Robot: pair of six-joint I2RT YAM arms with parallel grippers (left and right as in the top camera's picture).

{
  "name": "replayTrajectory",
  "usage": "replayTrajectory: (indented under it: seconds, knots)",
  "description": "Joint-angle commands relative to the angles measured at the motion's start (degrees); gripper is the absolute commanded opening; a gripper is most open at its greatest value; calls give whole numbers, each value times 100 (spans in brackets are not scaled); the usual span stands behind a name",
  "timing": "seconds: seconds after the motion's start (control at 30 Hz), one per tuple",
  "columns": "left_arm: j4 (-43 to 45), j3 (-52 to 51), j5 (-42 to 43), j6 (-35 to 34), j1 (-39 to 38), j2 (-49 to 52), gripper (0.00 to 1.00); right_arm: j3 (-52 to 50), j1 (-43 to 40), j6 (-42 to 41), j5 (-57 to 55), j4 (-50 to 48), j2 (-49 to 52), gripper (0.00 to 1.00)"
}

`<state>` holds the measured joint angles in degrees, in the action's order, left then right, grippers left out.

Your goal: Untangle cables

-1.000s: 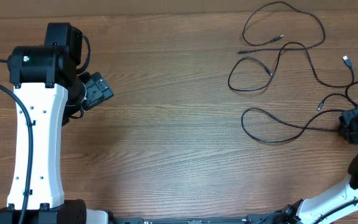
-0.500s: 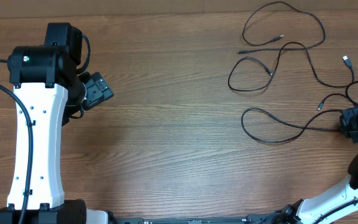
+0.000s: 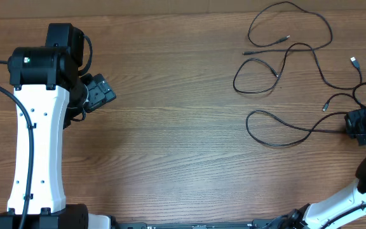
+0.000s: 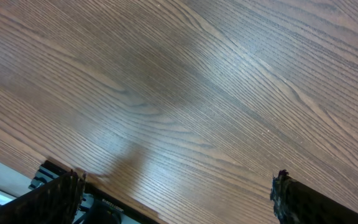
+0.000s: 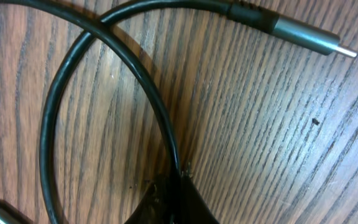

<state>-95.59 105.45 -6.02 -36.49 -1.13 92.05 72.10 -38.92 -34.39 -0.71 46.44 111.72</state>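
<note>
right wrist alone shows jaws seemingly clamped on a cable (image 5: 46, 130) — left jaws apart.

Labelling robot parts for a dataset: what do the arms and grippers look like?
The left arm and right arm have white links with black joints. A thick black wire runs along the left one, which bears a small green mark. The left gripper and right gripper are black, with dark fingers.

wooden table (image 3: 183, 133); thin black cables (image 3: 323, 131) spread in loops, far right
</note>
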Motion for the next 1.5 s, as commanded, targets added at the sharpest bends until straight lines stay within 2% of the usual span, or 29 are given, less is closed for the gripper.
replayTrajectory:
  seconds: [0.0, 0.37, 0.6, 0.67, 0.7, 0.77, 0.8, 1.03, 1.17, 1.27, 1.47]
  knots:
    - [7, -26, 9, 28, -2, 11, 99, 61, 33, 42, 46, 37, -4, 5]
    - [7, -26, 9, 28, -2, 11, 100, 87, 33, 212, 192, 313, -4, 4]
    - [7, -26, 9, 28, -2, 11, 100, 828, 33, 144, 199, 1145, -22, 4]
    - [7, -26, 9, 28, -2, 11, 99, 1123, 33, 146, 197, 1421, -22, 16]
    - [7, -26, 9, 28, -2, 11, 100, 1274, 33, 146, 197, 1574, -22, 26]
    - [7, -26, 9, 28, -2, 11, 100, 1508, 33, 149, 199, 1823, -22, 68]
    - [7, -26, 9, 28, -2, 11, 99, 1626, 33, 146, 223, 1952, -22, 100]
    - [7, -26, 9, 28, -2, 11, 100, 1711, 66, 157, 905, 2420, -15, 100]
    - [7, -26, 9, 28, -2, 11, 100, 1700, 297, 612, 1241, 2673, -15, 100]
    - [7, -26, 9, 28, -2, 11, 100, 1698, 621, 726, 1239, 2817, -15, 100]
    - [7, -26, 9, 28, -2, 11, 100, 1585, 1823, 1220, 1233, 3036, -15, 100]
